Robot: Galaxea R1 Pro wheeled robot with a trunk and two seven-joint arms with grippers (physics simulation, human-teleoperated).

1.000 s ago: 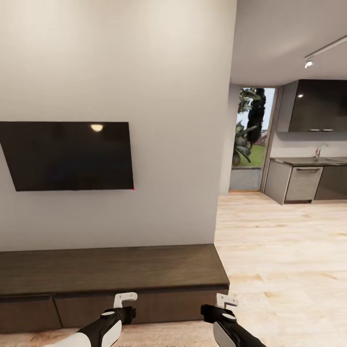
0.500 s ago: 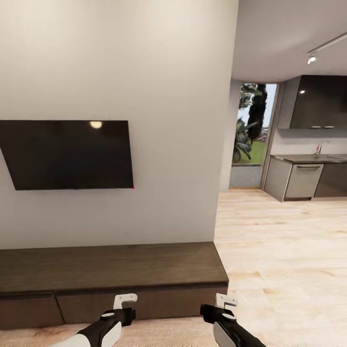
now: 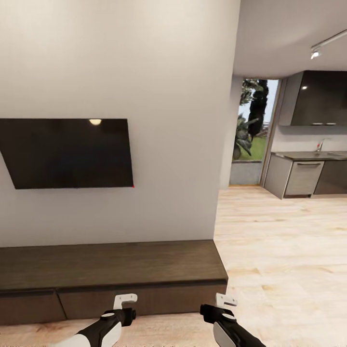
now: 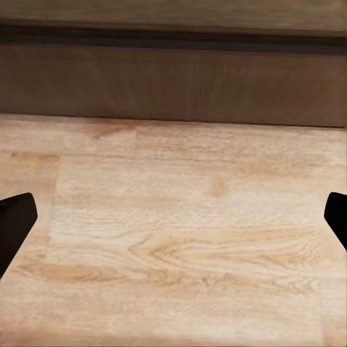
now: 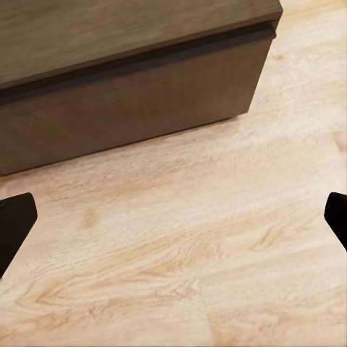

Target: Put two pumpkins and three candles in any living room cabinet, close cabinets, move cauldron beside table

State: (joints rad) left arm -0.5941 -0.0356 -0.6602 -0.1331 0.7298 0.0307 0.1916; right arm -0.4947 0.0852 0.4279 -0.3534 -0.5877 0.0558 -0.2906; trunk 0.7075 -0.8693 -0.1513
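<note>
A: The jaws of the left gripper (image 3: 125, 300) and of the right gripper (image 3: 225, 301) are both spread wide and hold nothing. In each wrist view the two dark fingertips (image 4: 13, 230) stand at opposite edges, with only wooden floor (image 5: 217, 246) between them.

B: Why are the arms kept so low and close to the body?

A: I think this is a travelling posture. Tucked arms do not hit furniture while the base drives, and empty spread jaws are ready for a grasp.

B: Where are the pumpkins, the candles and the cauldron?

A: None of them is in sight at this moment, so I cannot say where they lie or how far the task is. What we see is the long dark cabinet (image 3: 120, 274) under the television (image 3: 67, 153), from about 9 o'clock to 1 o'clock in front of the robot.

B: Is the cabinet closed?

A: Its fronts look flush and shut, as far as they are visible. At 2 o'clock, well apart, is the kitchen counter (image 3: 308, 155).
</note>
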